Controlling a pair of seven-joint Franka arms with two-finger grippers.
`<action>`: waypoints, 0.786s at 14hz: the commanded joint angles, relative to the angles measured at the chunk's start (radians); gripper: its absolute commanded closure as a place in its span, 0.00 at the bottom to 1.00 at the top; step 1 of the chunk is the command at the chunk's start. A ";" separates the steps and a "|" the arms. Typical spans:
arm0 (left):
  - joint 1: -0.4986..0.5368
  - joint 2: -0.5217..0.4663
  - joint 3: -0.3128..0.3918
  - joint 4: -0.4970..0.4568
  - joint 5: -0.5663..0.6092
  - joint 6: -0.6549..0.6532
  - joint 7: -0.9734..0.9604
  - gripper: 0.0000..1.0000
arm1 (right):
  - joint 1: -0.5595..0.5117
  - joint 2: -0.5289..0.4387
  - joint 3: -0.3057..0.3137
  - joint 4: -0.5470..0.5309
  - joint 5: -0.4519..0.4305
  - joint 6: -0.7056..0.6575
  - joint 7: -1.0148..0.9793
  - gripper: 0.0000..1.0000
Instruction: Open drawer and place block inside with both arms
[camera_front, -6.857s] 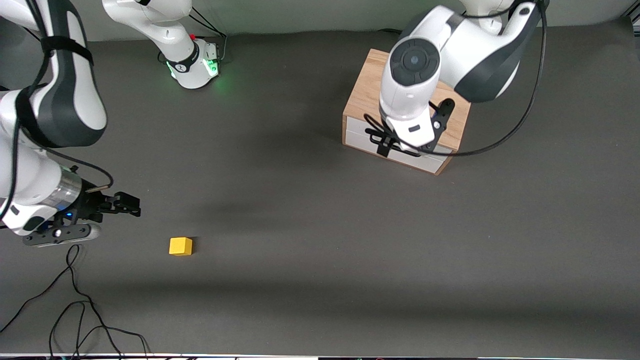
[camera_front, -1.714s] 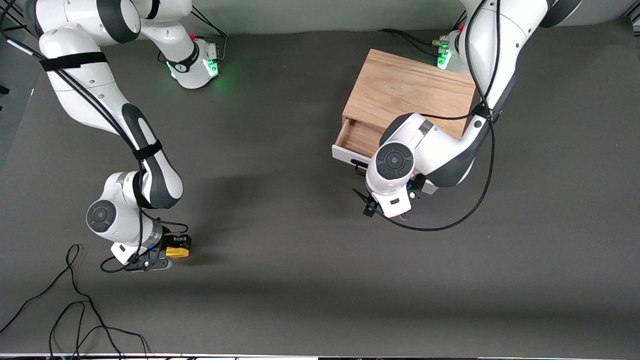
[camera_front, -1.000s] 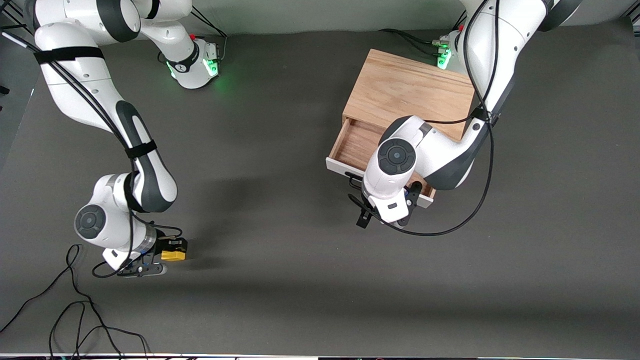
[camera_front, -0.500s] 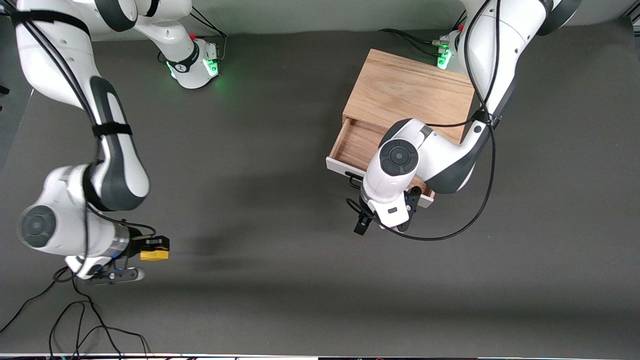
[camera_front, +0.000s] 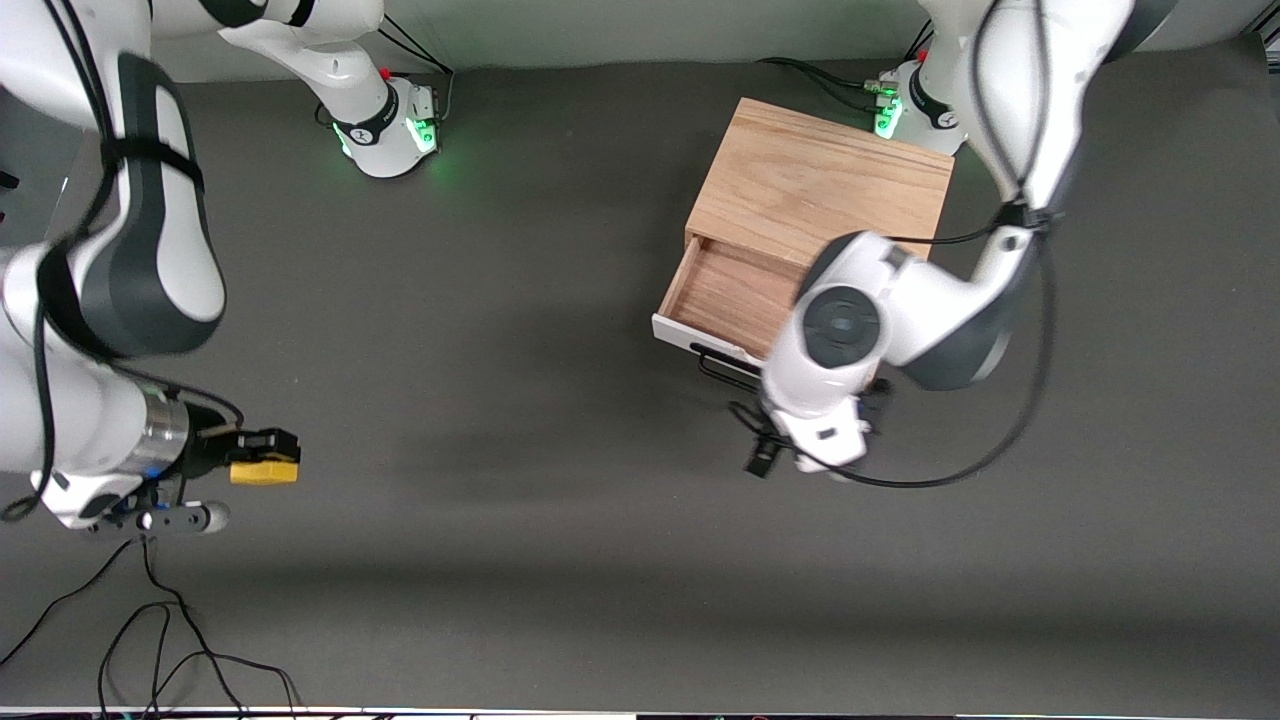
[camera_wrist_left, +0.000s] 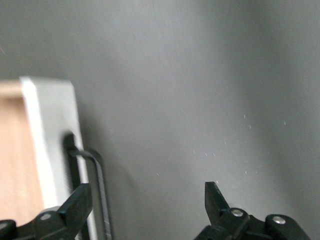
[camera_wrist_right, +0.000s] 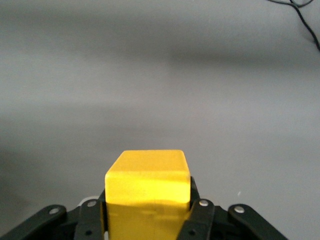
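Note:
The drawer (camera_front: 728, 298) stands pulled out of the light-wood box (camera_front: 820, 185), its wooden floor bare. Its white front panel (camera_wrist_left: 50, 135) and black wire handle (camera_front: 718, 365) face the front camera. My left gripper (camera_wrist_left: 145, 200) is open and empty, over the table just in front of the drawer, with one finger (camera_wrist_left: 75, 205) beside the handle (camera_wrist_left: 100, 190) and apart from it. In the front view the left hand (camera_front: 815, 425) hides part of it. My right gripper (camera_front: 262, 455) is shut on the yellow block (camera_front: 264, 469), held above the table at the right arm's end. The block also shows low in the right wrist view (camera_wrist_right: 147, 192).
Loose black cables (camera_front: 150, 620) lie on the dark mat near the front edge at the right arm's end. The left arm's cable (camera_front: 1000, 440) hangs in a loop beside the drawer. The two green-lit bases (camera_front: 390, 130) stand along the back edge.
The right gripper has lifted the block off the mat and drawn it toward the right arm's end. The left gripper has let go of the handle and moved off; the drawer stays open.

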 joint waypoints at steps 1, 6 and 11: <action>0.131 -0.110 -0.011 -0.019 -0.096 -0.135 0.234 0.00 | 0.092 -0.051 -0.004 0.003 0.014 -0.046 0.147 0.83; 0.364 -0.233 -0.011 -0.024 -0.187 -0.354 0.719 0.00 | 0.298 -0.039 -0.004 0.091 0.051 -0.044 0.510 0.83; 0.532 -0.345 -0.005 -0.074 -0.203 -0.447 1.143 0.00 | 0.546 -0.002 -0.004 0.106 0.049 0.069 0.875 0.83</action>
